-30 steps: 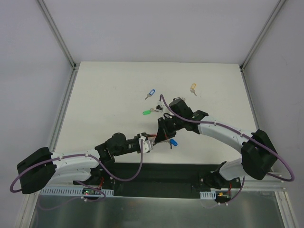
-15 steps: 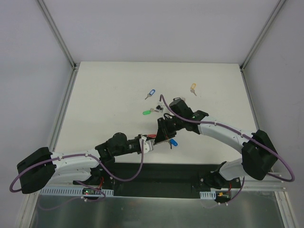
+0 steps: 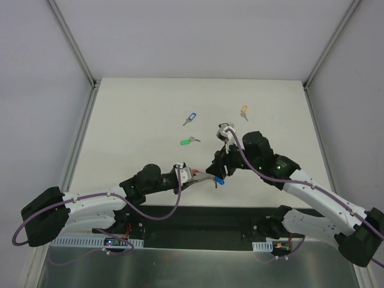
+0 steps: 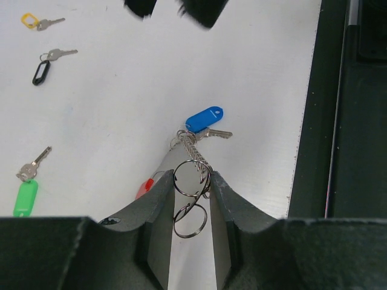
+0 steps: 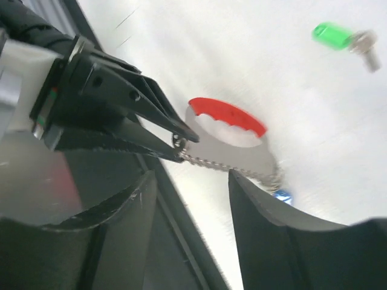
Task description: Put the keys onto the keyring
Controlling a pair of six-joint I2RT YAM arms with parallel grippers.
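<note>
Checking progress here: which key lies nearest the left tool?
The blue key at the left tool's tips; the other blue, green, black and yellow lie farther off.

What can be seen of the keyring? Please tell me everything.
The keyring looks like silver metal: two split rings joined to a short chain, plus a flat plate with a glossy red curved edge. The left gripper pinches one ring in its jaws. The chain runs away to a blue-tagged key lying on the white table.
</note>
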